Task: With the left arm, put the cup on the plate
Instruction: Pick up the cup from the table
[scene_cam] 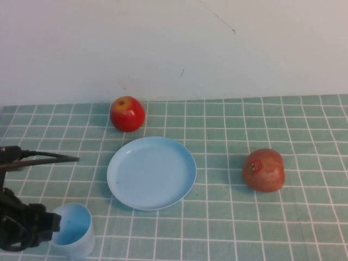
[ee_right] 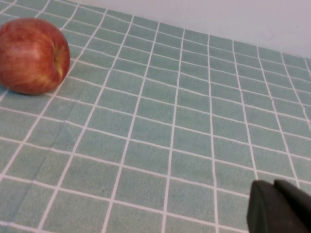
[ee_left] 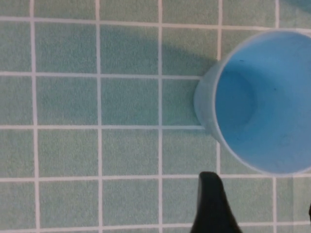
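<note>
Two apples on tiled tabletop (scene_cam: 304, 228): red apple (scene_cam: 127, 113) far of plate (scene_cam: 151, 172), russet apple (scene_cam: 263, 169) right of plate. Cup (scene_cam: 72, 229) upright, near-left corner, well apart from plate. Left gripper (scene_cam: 46, 224) just beside cup's left side (fingers (ee_left: 210, 204) spread, not closed on cup). Right gripper (ee_right: 279, 208): only dark tip visible, fingers shut.

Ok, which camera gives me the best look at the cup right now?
Left wrist view: the cup is large at upper right, open mouth up, left gripper finger beside it. High view shows it small beside the left gripper. Right wrist view misses it, showing an apple.
</note>
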Tool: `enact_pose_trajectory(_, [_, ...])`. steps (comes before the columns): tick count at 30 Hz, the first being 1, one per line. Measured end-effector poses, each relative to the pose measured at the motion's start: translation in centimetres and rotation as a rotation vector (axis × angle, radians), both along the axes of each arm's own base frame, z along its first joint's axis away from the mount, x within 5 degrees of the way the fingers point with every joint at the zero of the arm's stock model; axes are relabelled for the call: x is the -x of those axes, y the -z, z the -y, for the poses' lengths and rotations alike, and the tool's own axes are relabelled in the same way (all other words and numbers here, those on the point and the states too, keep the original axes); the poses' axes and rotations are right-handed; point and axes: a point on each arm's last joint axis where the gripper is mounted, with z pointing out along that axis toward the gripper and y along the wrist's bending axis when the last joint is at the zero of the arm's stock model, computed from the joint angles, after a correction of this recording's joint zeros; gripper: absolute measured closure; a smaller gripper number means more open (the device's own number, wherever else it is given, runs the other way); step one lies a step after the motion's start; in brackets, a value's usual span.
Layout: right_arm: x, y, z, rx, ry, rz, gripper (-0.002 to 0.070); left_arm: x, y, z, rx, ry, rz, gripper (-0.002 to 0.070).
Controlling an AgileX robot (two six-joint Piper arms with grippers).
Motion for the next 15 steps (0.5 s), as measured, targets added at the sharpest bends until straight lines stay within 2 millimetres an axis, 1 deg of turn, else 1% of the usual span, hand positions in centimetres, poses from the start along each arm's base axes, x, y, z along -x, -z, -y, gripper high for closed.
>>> enact_pose_trajectory(7, [0.0,0.0,0.0,0.0,0.0,0.0,0.0678,-2.7,2.4,0.0,-0.051,0.011,-0.011,0.0288])
enact_pose_trajectory(15, [0.0,0.0,0.0,0.0,0.0,0.0,0.0678,-5.0,5.0,0.2,-0.062,0.011,-0.013,0.0293])
